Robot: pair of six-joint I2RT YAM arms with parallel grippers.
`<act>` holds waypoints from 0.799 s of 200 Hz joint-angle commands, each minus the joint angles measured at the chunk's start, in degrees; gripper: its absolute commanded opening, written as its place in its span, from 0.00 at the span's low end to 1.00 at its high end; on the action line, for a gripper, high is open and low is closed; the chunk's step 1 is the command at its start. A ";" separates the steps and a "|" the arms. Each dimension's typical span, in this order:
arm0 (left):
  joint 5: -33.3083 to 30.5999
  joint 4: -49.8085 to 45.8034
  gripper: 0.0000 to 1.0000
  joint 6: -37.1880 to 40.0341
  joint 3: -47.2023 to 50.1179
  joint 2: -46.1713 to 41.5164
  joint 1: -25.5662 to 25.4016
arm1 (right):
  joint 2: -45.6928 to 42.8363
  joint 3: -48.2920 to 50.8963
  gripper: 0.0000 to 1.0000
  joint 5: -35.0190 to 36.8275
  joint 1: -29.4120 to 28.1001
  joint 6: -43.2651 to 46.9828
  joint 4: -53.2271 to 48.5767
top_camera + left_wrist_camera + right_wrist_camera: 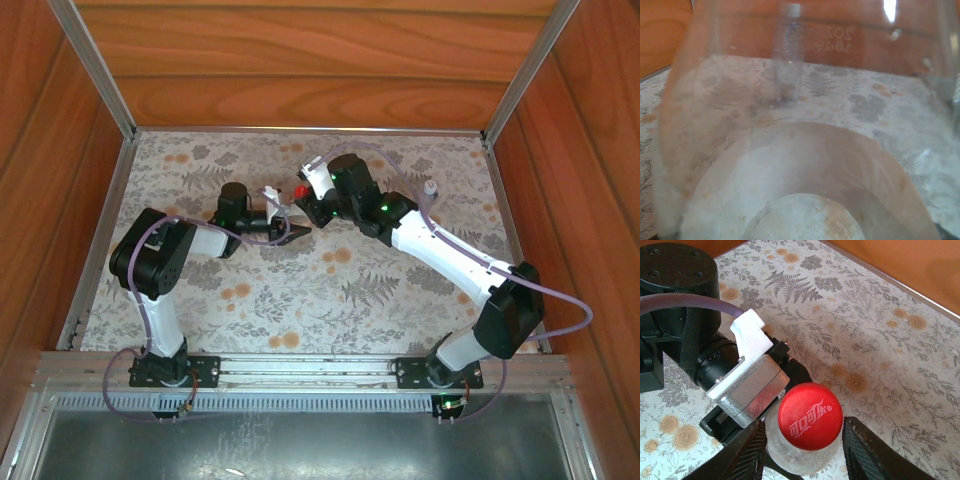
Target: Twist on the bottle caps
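Seen from the right wrist: my left gripper (291, 232) has its fingers clamped on the small clear plastic bottle (790, 462) over the floral tabletop (880, 340), with the bright red round screw cap (810, 416) seated on its neck. The right gripper (807, 455) fingers (752, 452) stand partly open astride the cap; I cannot tell if they touch it. I would centre on the cap, close squarely and twist without side pressure, so the threads catch evenly.

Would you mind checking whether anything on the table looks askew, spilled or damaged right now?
Nothing stands out. The red cap sits level on its clear bottle, and the second bottle stands upright on the table with its white cap on. No spill or damage is visible.
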State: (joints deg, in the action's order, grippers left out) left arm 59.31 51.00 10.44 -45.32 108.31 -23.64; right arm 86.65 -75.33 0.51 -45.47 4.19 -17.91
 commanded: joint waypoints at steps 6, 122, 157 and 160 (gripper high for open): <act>1.16 -5.38 0.59 -1.14 0.83 2.41 -0.44 | 0.70 -1.78 0.44 0.73 -0.41 -0.67 1.08; 1.24 -5.37 0.59 -1.29 0.76 2.43 -0.49 | 1.77 -3.07 0.33 1.53 -0.35 -1.20 -0.10; 1.24 -5.38 0.59 -1.37 0.77 2.43 -0.46 | 1.55 -3.52 0.31 1.59 -0.33 -1.28 -1.26; 1.22 -5.39 0.59 -1.32 0.78 2.43 -0.47 | 1.55 -3.72 0.31 1.66 -0.33 -1.29 -1.52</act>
State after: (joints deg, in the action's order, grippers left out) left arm 59.27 51.03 10.28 -45.34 108.33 -23.64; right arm 87.74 -76.82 1.45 -45.47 3.31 -18.24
